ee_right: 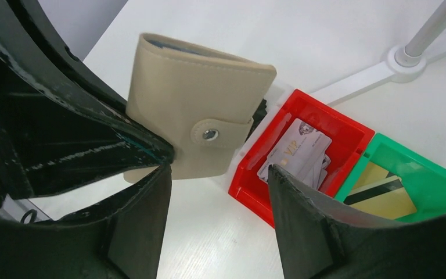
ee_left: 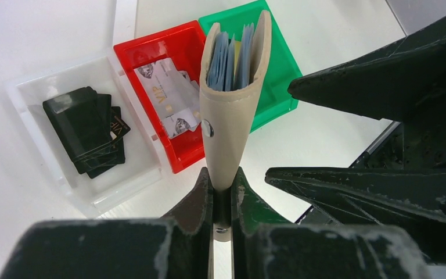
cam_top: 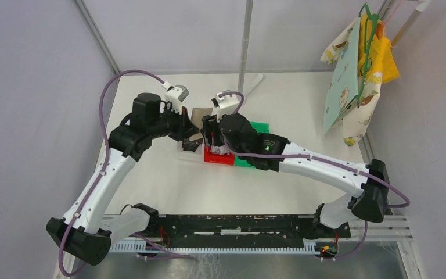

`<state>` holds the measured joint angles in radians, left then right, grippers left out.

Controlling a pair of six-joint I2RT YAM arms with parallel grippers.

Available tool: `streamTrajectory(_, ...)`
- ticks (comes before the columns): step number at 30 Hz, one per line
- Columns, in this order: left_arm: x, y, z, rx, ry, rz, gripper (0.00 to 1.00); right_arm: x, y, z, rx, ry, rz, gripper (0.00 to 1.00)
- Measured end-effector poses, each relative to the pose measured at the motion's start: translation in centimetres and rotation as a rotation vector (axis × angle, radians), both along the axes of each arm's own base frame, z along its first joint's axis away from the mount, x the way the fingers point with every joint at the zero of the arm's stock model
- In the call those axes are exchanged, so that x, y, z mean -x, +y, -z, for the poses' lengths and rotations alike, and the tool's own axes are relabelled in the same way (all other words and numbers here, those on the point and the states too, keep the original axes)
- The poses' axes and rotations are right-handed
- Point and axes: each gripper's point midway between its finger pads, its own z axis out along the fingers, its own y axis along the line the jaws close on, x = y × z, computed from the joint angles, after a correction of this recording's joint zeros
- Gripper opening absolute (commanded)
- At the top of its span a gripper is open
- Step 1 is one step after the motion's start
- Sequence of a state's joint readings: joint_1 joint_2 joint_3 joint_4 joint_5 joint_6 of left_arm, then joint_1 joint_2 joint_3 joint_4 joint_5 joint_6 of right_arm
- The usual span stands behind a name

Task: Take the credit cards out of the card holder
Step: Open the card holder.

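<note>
The tan card holder (ee_left: 227, 125) stands upright, pinched at its folded edge by my left gripper (ee_left: 223, 176), which is shut on it. Its light blue pockets (ee_left: 230, 55) face up. In the right wrist view the card holder (ee_right: 191, 113) is snapped closed, above the table. My right gripper (ee_right: 215, 177) is open and empty, just beside and below it. Silvery-white credit cards (ee_left: 165, 99) lie in the red bin (ee_left: 189, 156); they also show in the right wrist view (ee_right: 296, 150). Gold cards with a dark stripe (ee_right: 383, 196) lie in the green bin (ee_right: 441, 180).
A clear tray (ee_left: 122, 189) with black cards (ee_left: 87, 131) sits left of the red bin. A white pole base (ee_right: 409, 55) stands behind the bins. Patterned cloth (cam_top: 357, 70) hangs at the far right. Both arms crowd over the bins (cam_top: 218, 156).
</note>
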<state>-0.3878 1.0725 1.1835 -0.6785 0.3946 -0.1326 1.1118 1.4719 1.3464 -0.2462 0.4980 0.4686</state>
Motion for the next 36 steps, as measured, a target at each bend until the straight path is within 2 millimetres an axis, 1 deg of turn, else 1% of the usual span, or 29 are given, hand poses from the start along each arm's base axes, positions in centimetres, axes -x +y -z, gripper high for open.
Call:
streamTrajectory(4,0.2,0.1,0.3,-0.002,0.005,0.001,0.02,-0.4,0.7,-0.9,-0.010,-0.013,0.007,0.66)
streamTrajectory(7,0.2,0.0,0.4,0.001,0.011,0.000,0.02,-0.9,1.1,-1.8,-0.023,-0.026,0.023,0.63)
streamTrajectory(9,0.3,0.0,0.3,0.004,0.013,0.002,0.02,-1.3,1.3,-1.9,-0.021,-0.032,0.039,0.60)
streamTrajectory(14,0.3,0.0,0.3,0.009,0.020,-0.006,0.02,-2.2,1.6,-1.3,0.007,-0.035,0.079,0.53)
streamTrajectory(20,0.3,0.1,0.4,0.016,0.031,-0.015,0.02,-2.2,1.8,-1.2,0.014,-0.035,0.090,0.45)
streamTrajectory(24,0.3,0.1,0.4,0.017,0.035,-0.018,0.02,-2.3,2.0,-0.9,0.014,-0.027,0.096,0.38)
streamTrajectory(28,0.4,0.1,0.4,0.024,0.051,-0.030,0.02,-2.3,1.9,-0.3,0.007,-0.008,0.122,0.38)
streamTrajectory(34,0.5,0.1,0.4,0.030,0.060,-0.030,0.02,-2.3,1.8,-0.3,-0.008,-0.001,0.146,0.38)
streamTrajectory(35,0.5,0.0,0.3,0.033,0.063,-0.032,0.02,-2.3,1.8,-0.3,-0.008,-0.002,0.148,0.35)
streamTrajectory(36,0.6,0.0,0.3,0.039,0.068,-0.037,0.02,-2.3,1.9,-0.4,-0.007,-0.004,0.150,0.30)
